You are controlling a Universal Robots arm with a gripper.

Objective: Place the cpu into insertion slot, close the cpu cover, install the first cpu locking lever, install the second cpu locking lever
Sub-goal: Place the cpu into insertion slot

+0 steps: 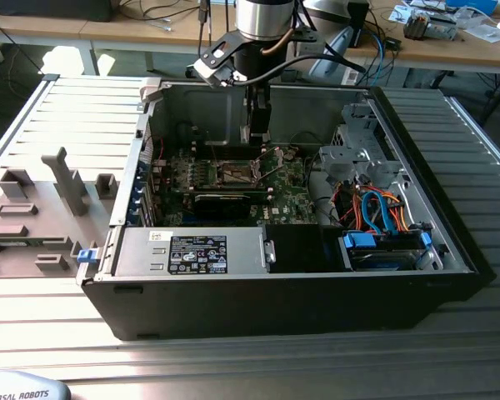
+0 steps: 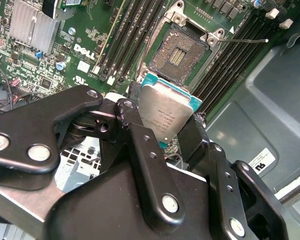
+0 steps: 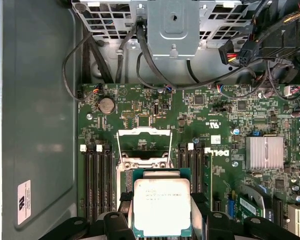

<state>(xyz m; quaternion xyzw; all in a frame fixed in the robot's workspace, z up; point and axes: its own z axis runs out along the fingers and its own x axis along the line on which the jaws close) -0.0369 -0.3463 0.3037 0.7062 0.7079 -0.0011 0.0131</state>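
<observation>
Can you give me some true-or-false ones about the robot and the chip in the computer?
1. The gripper holds the cpu. True.
2. The cpu sits in the socket. False: it is held off the board, and the socket is empty.
3. The cover is shut. False: it is swung open.
4. The computer case lies open, showing the green board. True.
</observation>
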